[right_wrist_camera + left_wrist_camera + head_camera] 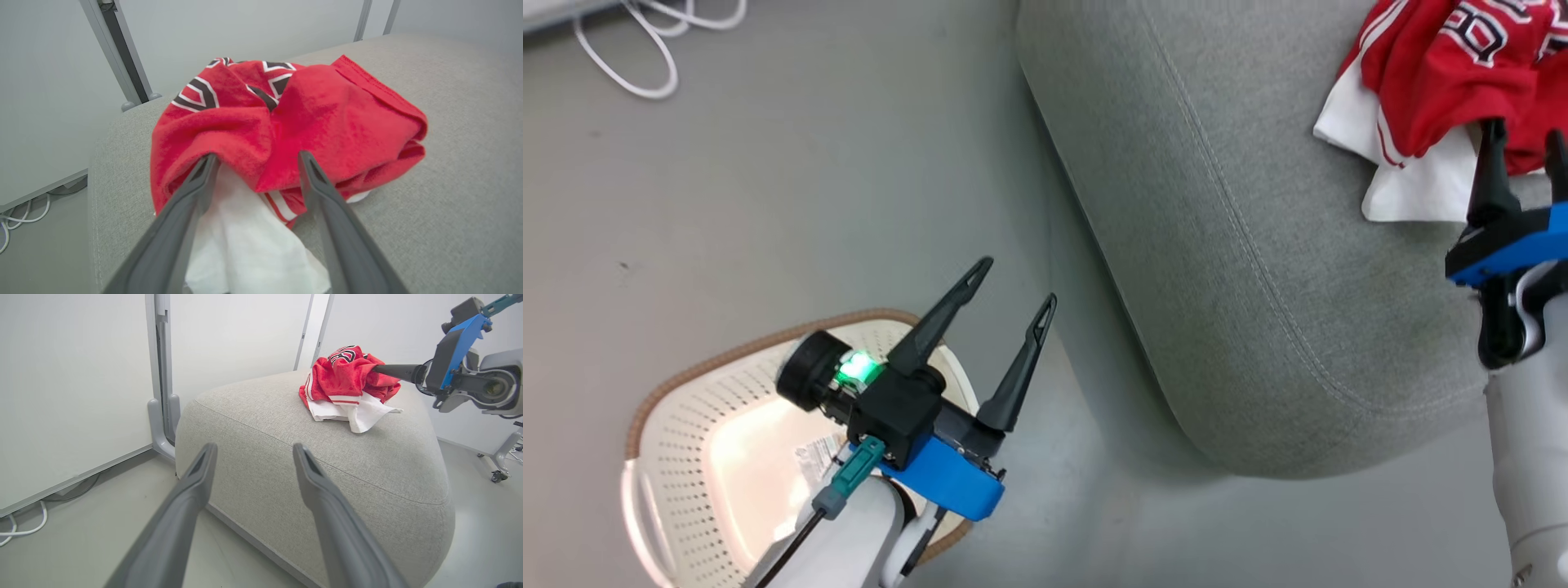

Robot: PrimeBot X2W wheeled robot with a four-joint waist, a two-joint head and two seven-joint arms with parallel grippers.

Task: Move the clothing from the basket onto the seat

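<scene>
Red clothing (1445, 73) lies heaped on the grey seat (1217, 204); my right hand (1523, 135), spread wide, is at its edge. My left hand (1017, 282) hangs released over the basket (678, 457).

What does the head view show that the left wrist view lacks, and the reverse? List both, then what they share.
Head view: the basket on the floor below the open left end effector, with no clothing visible inside it.
Left wrist view: white wall panels and a grey post behind the seat.
Shared: the seat, the red and white clothing heaped on it, the open right end effector at the heap, and a white cable on the floor.
</scene>
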